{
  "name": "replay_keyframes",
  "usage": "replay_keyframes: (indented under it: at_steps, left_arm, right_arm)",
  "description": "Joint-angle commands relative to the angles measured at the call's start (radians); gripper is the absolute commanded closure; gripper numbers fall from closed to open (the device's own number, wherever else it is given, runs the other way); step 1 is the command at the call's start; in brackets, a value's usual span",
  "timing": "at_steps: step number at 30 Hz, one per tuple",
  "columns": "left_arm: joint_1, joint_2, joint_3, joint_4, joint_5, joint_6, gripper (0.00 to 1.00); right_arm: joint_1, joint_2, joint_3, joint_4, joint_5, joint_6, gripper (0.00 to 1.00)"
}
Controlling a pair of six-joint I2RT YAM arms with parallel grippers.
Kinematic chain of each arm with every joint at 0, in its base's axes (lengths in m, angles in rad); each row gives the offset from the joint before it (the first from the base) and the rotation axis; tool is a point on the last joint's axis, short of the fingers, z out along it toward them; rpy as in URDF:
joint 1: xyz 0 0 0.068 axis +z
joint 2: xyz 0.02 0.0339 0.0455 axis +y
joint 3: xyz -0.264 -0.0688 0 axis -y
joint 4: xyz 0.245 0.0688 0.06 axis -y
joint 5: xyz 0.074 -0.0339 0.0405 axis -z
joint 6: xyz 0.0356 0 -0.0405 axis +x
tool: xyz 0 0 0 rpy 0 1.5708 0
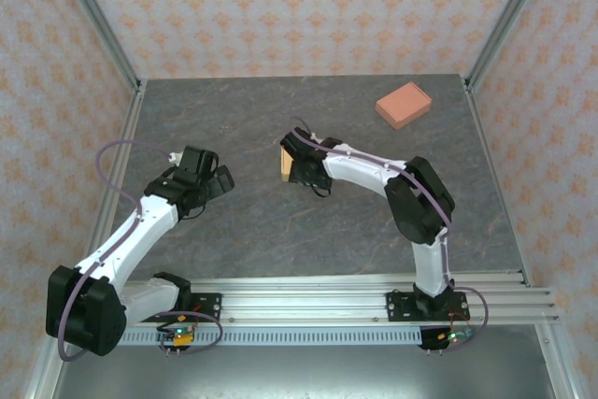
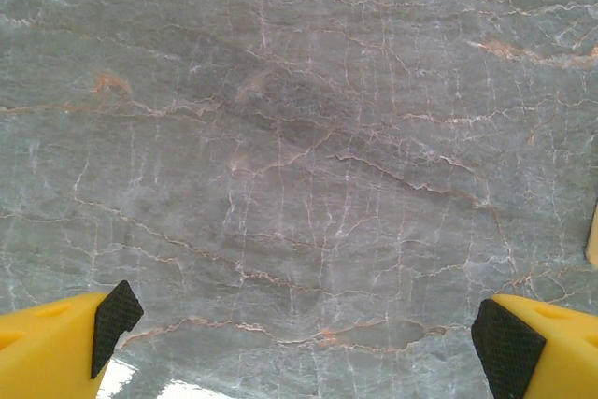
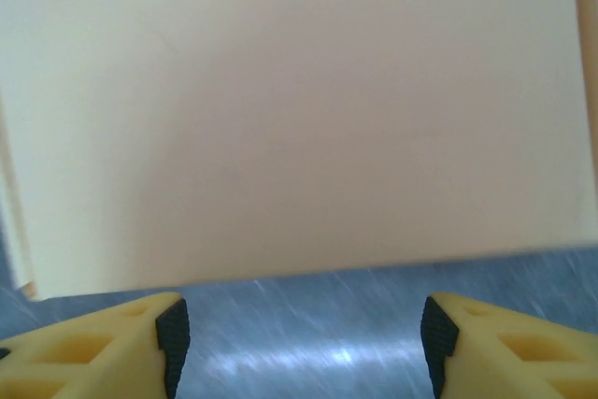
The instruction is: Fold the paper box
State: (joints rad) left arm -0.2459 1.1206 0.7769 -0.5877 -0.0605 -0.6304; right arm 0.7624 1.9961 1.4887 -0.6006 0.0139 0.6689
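**A:** Left of the paper box (image 1: 284,163), on the side nearer the arm bases, what are the left jaws doing?

**B:** They are spread wide over bare table (image 2: 299,137), holding nothing, well apart from the box.

**A:** And right at the box?

**B:** The right jaws sit just at its front side. They stand apart, with table showing between the pads (image 3: 171,338). The box's pale card face is just beyond the tips, so I'd say they grip nothing.

**A:** How does the box lie?

**B:** It lies flat near the middle of the table, with one flat panel facing the right wrist camera. Whether any flaps are tucked I cannot tell.

**A:** And beyond the box?

**B:** Well off to its right, toward the back edge, an orange block (image 1: 404,106) lies flat. It may be a finished box, but that is a guess.

**A:** So how far along is it?

**B:** Nearly done, I judge. The box lies flat and looks closed, so little folding seems left to do.
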Motion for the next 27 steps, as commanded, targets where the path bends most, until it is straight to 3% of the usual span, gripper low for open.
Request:
replay_keyframes:
  at_steps: [1,5,9,14,17,19,22,25,27]
  left_arm:
    - [0.01,-0.02,-0.008,-0.013,-0.005,0.021,0.0]
    - [0.01,-0.041,-0.018,-0.033,-0.024,0.027,0.0]
    - [0.011,-0.091,-0.05,-0.034,-0.04,0.024,0.0]
    - [0.011,-0.174,-0.084,-0.006,0.003,0.086,0.0]
    - [0.011,-0.26,-0.103,-0.001,-0.052,0.126,0.0]
    - [0.01,-0.328,-0.121,0.022,-0.07,0.16,0.0]
    - [0.011,-0.408,-0.143,0.069,-0.068,0.213,0.0]
    - [0.011,-0.451,-0.133,0.081,-0.118,0.261,0.0]
    - [0.009,-0.485,-0.14,0.134,-0.058,0.362,0.0]
  right_arm:
    - [-0.016,0.066,0.052,0.128,0.164,-0.014,0.34]
    - [-0.03,0.124,0.083,0.308,0.233,-0.099,0.36]
    - [-0.05,0.152,0.113,0.448,0.265,-0.284,0.36]
    - [-0.122,0.11,0.075,0.489,0.138,-0.175,0.34]
    - [-0.126,0.001,-0.051,0.602,0.023,-0.193,0.3]
    - [-0.128,-0.111,-0.174,0.703,-0.051,-0.247,0.01]
    - [-0.133,-0.318,-0.374,0.829,-0.058,-0.338,0.01]
    - [-0.135,-0.565,-0.53,0.842,0.0,-0.506,0.01]
    - [-0.137,-0.723,-0.618,0.834,0.071,-0.629,0.01]
